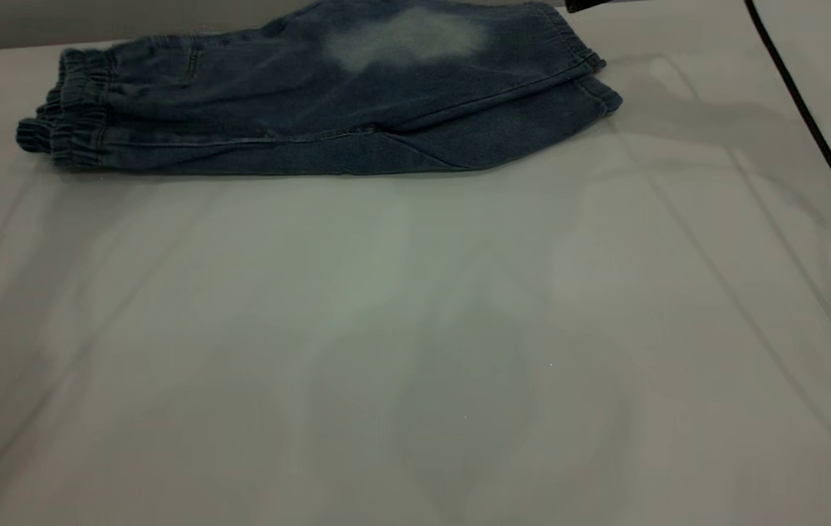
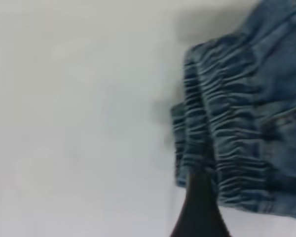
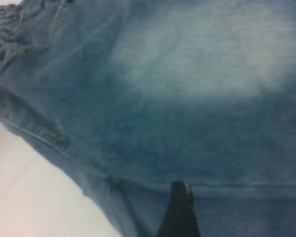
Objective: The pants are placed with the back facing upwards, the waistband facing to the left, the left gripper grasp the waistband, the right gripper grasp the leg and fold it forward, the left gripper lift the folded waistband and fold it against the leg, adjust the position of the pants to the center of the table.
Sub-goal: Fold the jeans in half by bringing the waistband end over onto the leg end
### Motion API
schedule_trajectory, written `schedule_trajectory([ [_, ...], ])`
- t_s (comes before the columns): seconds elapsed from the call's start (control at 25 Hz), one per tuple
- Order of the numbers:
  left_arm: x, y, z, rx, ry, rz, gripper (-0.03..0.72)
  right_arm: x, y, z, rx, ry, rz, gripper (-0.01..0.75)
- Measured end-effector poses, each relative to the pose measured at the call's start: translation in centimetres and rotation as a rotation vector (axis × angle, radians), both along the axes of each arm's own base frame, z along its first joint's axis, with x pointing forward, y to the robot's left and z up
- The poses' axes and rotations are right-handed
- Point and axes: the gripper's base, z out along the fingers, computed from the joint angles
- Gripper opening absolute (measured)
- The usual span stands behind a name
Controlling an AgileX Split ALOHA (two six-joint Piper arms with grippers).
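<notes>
Denim pants (image 1: 328, 95) lie folded; only wrist views show the left gripper (image 2: 200, 207) and right gripper (image 3: 180, 212), fingers' state unclear.

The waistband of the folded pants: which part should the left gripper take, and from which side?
Probably the outer edge of the waistband, approached from the left end of the pants. There the gathered layers lie stacked and open toward bare table, and the left gripper is already there.

Blue denim pants (image 1: 328, 102) folded lengthwise, flat at the far edge of the white table (image 1: 415, 351), gathered waistband (image 1: 69, 109) at left, faded-patch leg (image 1: 415, 44) on top, hems at right.
</notes>
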Motion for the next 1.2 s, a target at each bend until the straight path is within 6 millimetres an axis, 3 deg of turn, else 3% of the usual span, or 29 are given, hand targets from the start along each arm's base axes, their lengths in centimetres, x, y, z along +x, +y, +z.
schedule_trajectory([
  [0.24,-0.3,-0.6,-1.4,-0.065,0.053,-0.018,0.468,-0.4,0.4,-0.3,-0.022,0.042,0.018,0.509],
  [0.44,-0.2,0.9,-0.9,-0.066,0.049,-0.031,0.468,-0.5,0.4,-0.4,-0.027,0.045,0.026,0.509],
  [0.8,0.4,6.4,1.8,-0.338,-0.058,-0.043,0.468,-0.7,0.5,-0.3,-0.017,0.059,0.045,0.509],
  [1.04,0.3,10.5,1.1,-0.541,-0.103,0.004,0.468,-0.7,0.4,-0.3,-0.012,0.070,0.032,0.509],
  [1.2,0.3,10.8,-1.5,-0.570,-0.047,-0.002,0.468,-0.7,0.4,-0.3,-0.010,0.073,0.030,0.509],
])
